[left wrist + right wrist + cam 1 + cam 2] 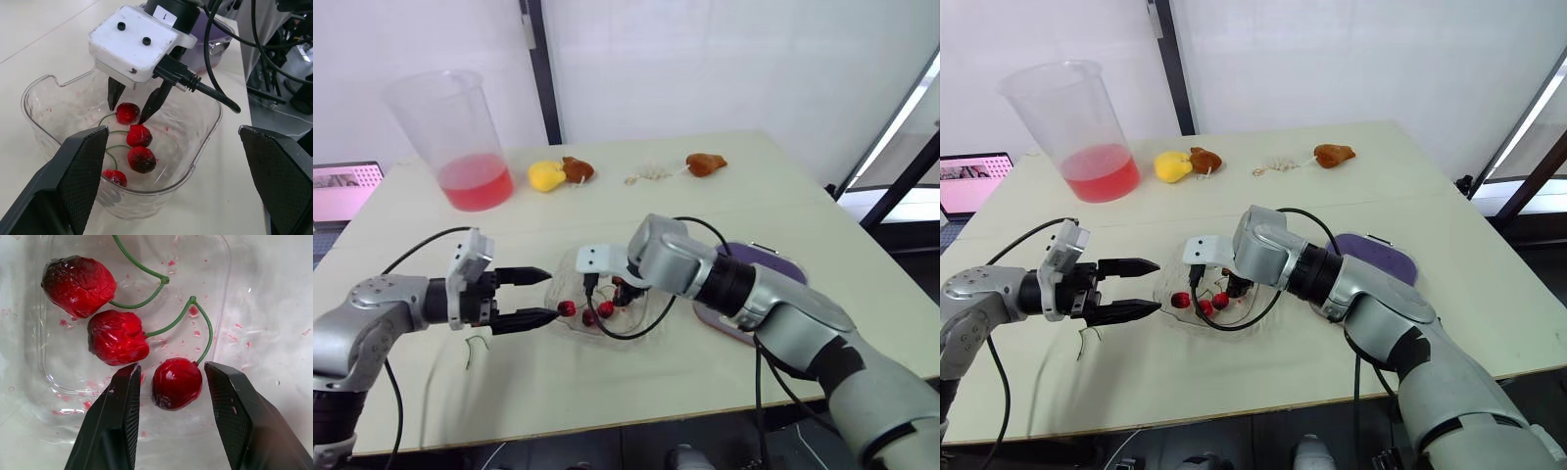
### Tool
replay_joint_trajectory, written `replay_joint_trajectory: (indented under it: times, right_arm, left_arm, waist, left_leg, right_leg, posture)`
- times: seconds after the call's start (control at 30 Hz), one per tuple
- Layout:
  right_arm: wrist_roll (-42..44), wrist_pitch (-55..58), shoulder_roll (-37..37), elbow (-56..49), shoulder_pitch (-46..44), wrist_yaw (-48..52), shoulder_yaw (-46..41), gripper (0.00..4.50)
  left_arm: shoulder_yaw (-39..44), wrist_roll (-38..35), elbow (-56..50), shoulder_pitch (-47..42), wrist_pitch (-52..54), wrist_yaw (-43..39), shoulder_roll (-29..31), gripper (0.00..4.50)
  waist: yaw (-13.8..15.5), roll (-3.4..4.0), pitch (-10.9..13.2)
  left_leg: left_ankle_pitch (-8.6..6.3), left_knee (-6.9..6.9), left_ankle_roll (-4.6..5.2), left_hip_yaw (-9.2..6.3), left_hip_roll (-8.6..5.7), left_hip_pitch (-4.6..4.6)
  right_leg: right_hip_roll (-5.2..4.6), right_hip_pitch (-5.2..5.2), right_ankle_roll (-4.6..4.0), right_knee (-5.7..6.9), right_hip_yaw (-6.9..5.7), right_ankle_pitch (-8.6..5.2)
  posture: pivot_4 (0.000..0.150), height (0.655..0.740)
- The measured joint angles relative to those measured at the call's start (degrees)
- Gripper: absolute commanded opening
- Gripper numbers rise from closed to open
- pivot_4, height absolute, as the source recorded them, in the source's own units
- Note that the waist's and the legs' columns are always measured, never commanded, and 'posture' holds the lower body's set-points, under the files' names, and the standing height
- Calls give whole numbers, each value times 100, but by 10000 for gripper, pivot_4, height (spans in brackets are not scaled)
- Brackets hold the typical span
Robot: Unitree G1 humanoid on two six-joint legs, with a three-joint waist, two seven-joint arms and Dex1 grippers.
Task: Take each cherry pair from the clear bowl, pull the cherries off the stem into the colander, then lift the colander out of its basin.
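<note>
Since the cherry [176, 383] in the bowl [46, 105] looks soft, light and slick, the right claw [172, 371] — open, straddling it — should pinch gently at mid-fruit; left claw [550, 294] hovers wide beside the bowl.

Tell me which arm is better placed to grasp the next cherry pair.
Right. The right tool sits open inside the clear plastic bowl, straddling a glossy red cherry; the left tool hangs open at the bowl's side.
</note>
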Motion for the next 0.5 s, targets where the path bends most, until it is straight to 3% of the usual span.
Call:
replay_joint_trajectory:
  times: [0.5]
  right_arm:
    - [-169, -100, 221, 285, 53, 33, 93, 21659]
  left_arm:
    - [-12, 16, 67, -53, 0, -19, 0, 45000]
  waist:
    - [-2, 0, 0]
  left_leg:
    - [0, 0, 0, 0, 0, 0]
  right_leg:
    - [0, 0, 0, 1, 0, 0]
  posture:
    - [1500, 7400]
